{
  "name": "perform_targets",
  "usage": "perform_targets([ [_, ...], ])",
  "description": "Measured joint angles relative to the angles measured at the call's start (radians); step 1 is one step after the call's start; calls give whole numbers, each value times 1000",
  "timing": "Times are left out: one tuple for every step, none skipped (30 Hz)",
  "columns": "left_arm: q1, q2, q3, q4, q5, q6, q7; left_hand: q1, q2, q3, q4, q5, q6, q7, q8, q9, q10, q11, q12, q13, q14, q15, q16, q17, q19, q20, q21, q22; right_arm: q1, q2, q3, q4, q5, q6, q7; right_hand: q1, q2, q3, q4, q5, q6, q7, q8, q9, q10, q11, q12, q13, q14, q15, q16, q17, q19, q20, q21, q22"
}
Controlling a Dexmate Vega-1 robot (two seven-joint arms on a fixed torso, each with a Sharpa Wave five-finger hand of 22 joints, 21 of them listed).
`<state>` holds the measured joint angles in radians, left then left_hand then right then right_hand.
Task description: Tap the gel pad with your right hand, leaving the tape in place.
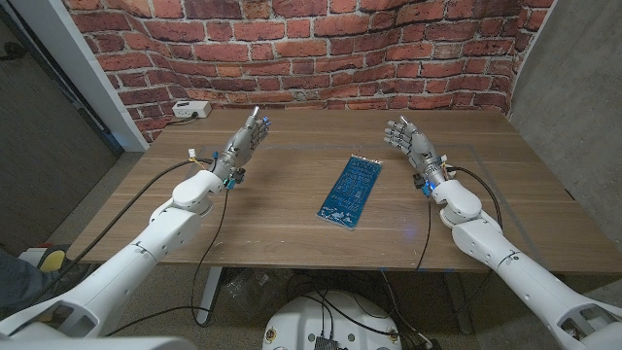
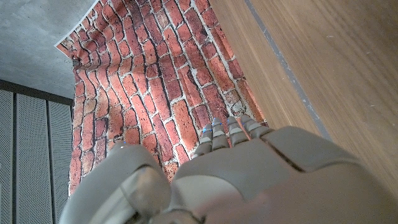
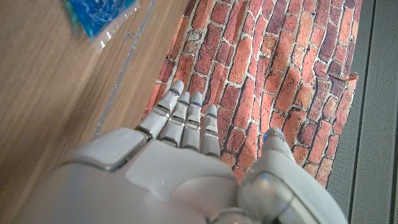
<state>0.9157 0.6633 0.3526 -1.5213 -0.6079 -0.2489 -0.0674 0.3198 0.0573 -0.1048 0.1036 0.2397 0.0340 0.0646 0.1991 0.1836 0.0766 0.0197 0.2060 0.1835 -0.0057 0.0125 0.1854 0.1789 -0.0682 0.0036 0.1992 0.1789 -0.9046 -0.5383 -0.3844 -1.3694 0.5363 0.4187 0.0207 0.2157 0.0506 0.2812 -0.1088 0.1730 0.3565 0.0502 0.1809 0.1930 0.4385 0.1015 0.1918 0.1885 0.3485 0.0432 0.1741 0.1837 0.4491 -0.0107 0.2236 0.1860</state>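
Showing one blue gel pad (image 1: 351, 190) on the wooden table (image 1: 292, 219), between two robot hands. The pad is a flat, elongated rectangle in a clear wrapper, lying near the table's middle, somewhat toward the robot's right; its long axis runs from the near edge toward the brick wall (image 1: 321, 49), with the far end tilted slightly to the right. One corner of the pad (image 3: 99, 15) also appears in the right wrist view. The right hand (image 1: 410, 144) is held above the table to the right of the pad and apart from it, fingers extended and spread, holding nothing. The left hand (image 1: 245, 144) is held well to the left of the pad, fingers extended close together and pointing toward the wall, also holding nothing. One strip of tape (image 1: 515, 219) runs along the table's right side, with further tape lines faintly visible near the far and near edges. One small white box (image 1: 191, 110) with a cable sits at the far left corner.
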Motion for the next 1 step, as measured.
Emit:
perform_targets([
  [2,1,0,-5,1,1,1,0,0,0,0,0,0,0,0,0,0,0,0,0,0,0,0,0,0,0,0,0,2,1,0,4,12,4,14,0,0,-3,3,0,0,0,0,0,0,0,0,0,0,0,0,0,0,0,0,0],
])
